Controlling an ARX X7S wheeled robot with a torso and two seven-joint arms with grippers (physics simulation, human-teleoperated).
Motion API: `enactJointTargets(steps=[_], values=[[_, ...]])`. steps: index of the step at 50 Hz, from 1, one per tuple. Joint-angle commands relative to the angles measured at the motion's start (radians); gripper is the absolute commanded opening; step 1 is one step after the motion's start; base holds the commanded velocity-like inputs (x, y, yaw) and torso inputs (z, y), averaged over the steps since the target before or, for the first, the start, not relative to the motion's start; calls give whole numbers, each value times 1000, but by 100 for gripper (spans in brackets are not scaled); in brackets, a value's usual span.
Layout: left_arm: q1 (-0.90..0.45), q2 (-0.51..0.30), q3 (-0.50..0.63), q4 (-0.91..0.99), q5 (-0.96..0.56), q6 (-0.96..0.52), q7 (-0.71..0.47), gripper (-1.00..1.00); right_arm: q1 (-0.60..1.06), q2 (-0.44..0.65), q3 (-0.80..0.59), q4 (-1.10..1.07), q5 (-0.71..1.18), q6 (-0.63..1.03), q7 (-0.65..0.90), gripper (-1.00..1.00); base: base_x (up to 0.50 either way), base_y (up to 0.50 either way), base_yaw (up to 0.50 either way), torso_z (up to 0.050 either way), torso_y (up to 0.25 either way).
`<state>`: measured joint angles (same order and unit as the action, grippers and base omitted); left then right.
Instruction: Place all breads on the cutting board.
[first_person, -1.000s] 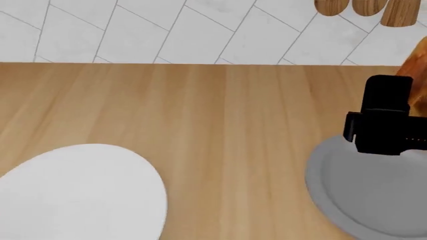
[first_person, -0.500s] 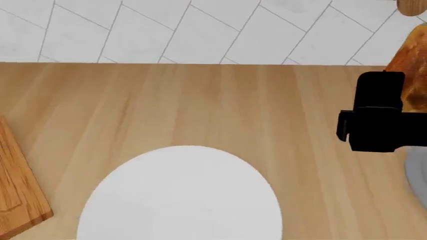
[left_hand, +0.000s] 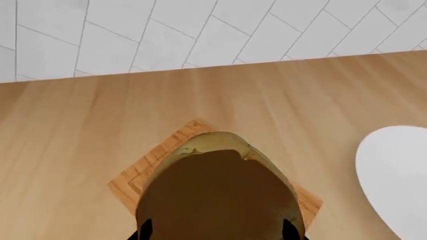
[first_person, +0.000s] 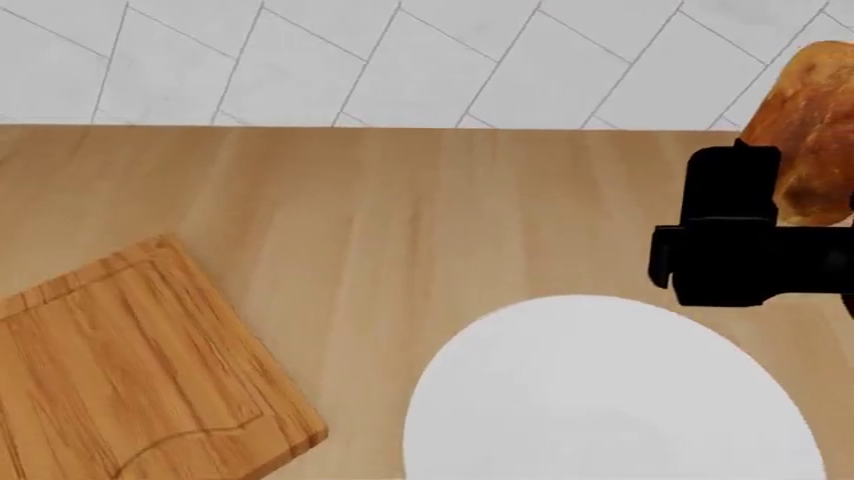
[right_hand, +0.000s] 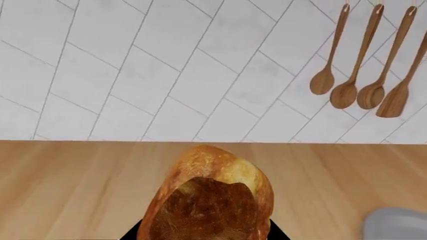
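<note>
My left gripper (left_hand: 215, 233) is shut on an oval bread (left_hand: 220, 195) with a dark brown top and pale greenish-tan sides. It holds the bread above the striped wooden cutting board (left_hand: 133, 180), whose corner shows under the loaf. The board (first_person: 120, 370) lies bare at the lower left of the head view, where the left gripper does not show. My right gripper (first_person: 774, 190) is shut on a golden-brown crusty bread (first_person: 807, 130) and holds it up at the far right. The right wrist view shows that loaf (right_hand: 210, 195) between the jaws of the right gripper (right_hand: 203, 236).
A white plate (first_person: 601, 390) lies on the pale wooden countertop (first_person: 400, 200) right of the board; its edge shows in the left wrist view (left_hand: 393, 175). A grey plate (right_hand: 400, 225) and several hanging wooden spoons (right_hand: 360, 75) show in the right wrist view. A tiled wall (first_person: 334, 60) is behind.
The head view has swung left: the cutting board has come into view at the lower left, the white plate has shifted right, and the grey plate has left the view. The right gripper still holds its bread.
</note>
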<state>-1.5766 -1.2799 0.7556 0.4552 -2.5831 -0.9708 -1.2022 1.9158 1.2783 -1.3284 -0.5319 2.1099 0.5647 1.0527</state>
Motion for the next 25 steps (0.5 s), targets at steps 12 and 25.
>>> enactJointTargets(steps=[12,25], values=[[-4,20,10,-1,-9,31,-18,-100,-25,-3,11,-8,-45,-1,-25,-100,0,500,0,0,0],[-13,27,9,-8,-3,26,-20,-100,-35,-5,13,-22,-47,2,-33,-100,0,499,0,0,0]])
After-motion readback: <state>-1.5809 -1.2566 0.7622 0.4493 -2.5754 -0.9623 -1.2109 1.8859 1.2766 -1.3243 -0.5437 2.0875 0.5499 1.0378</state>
